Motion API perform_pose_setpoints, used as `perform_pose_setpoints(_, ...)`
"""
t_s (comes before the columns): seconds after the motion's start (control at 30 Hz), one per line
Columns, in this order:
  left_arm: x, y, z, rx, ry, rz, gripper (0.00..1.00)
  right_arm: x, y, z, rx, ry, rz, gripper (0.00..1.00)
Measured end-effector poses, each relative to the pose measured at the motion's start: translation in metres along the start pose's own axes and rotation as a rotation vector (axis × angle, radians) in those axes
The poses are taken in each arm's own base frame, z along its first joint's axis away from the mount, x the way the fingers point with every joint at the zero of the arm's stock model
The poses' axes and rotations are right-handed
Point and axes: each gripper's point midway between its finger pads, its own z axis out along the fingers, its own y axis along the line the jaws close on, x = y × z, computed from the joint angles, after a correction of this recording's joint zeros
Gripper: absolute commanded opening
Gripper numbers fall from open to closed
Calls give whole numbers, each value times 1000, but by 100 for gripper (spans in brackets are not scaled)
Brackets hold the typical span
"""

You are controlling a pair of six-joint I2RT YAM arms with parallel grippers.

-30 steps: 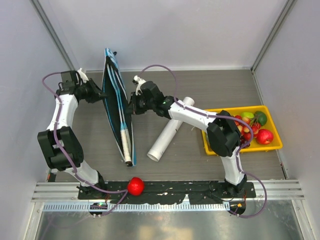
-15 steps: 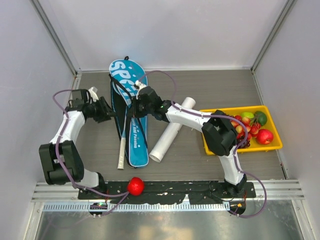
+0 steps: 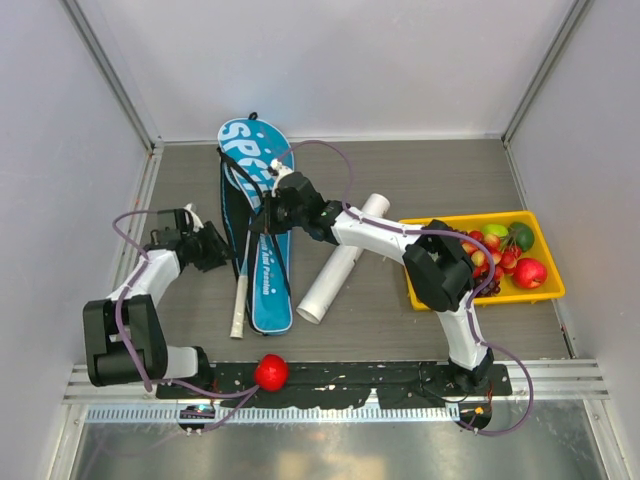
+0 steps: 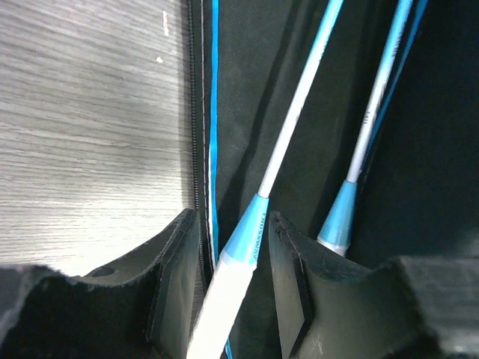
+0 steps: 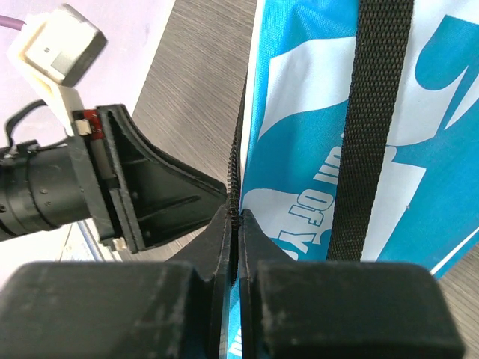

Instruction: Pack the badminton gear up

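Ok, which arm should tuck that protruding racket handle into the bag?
Left. The left end effector straddles that racket at the bag edge, jaws open; the right end effector is shut on the bag's zipper edge.

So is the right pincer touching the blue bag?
Touching. The right wrist view shows the right pincer pinched shut on the blue bag's zipper edge.

Grey wood-grain table (image 3: 420,165) — pale walls (image 3: 350,60)

The blue racket bag (image 3: 262,300) has big white letters starting "SP" at its far end, smaller white words down its middle include "And Passion", and tiny letters on a racket (image 4: 274,157) are too blurry to read.
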Motion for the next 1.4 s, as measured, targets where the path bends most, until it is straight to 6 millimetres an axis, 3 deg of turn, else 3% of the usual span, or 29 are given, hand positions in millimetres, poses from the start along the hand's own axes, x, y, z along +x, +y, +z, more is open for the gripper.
perform_pose_setpoints(0.3, 18, 20, 24, -103, 31, -49, 34, 3, -2, 1, -4, 3, 2, 5)
perform_pose_setpoints(0.6, 28, 21, 35, -166, 54, -39, 26, 4, -2, 1, -8, 3, 2, 5)
perform_pose_setpoints(0.87, 24, 23, 35, -189, 44, -40, 10, 5, -2, 1, -17, 2, 1, 5)
perform_pose_setpoints(0.93, 22, 22, 36, -191, 40, -39, 1, 5, -1, 1, -19, 3, 2, 5)
perform_pose_setpoints(1.23, 20, 21, 32, -198, 44, -31, 0, 4, 1, 1, -48, 3, 8, 5)
perform_pose_setpoints(1.4, 1, 5, 5, -181, -33, 2, 0, 8, -4, 1, -76, 11, 32, 5)
